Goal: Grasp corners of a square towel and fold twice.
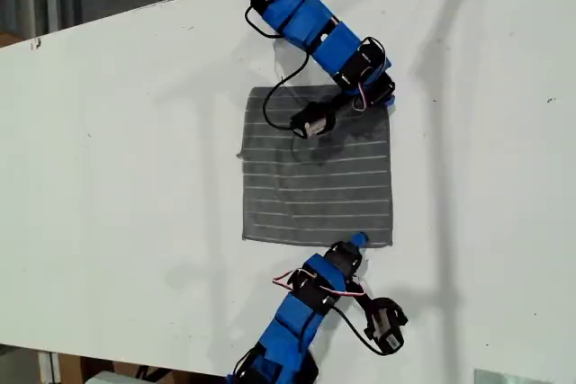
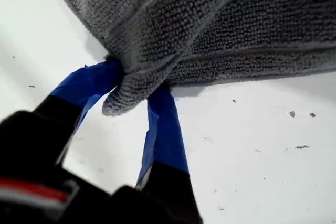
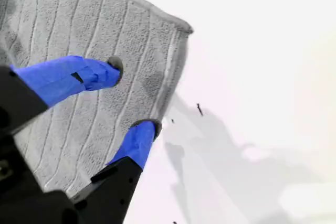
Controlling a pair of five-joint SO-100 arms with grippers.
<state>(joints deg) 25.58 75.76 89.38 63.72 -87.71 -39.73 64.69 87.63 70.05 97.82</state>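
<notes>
Two blue arms flank the ribbed grey towel [image 1: 317,168]: my first gripper [image 2: 137,85] pinches a corner [image 2: 123,98]; my second gripper [image 3: 134,95] hovers spread over another.

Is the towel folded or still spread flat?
Spread flat: the towel lies as one full square. Only one corner is bunched, pinched in my first pincer.

The white table [image 1: 126,177] lies bare from 7 to 11 o'clock of the towel [image 1: 315,186] and again from 1 to 5 o'clock. At 12 o'clock one blue arm [image 1: 310,20] crosses over the cloth's edge; at 6 o'clock another arm [image 1: 306,312] blocks the approach.
</notes>
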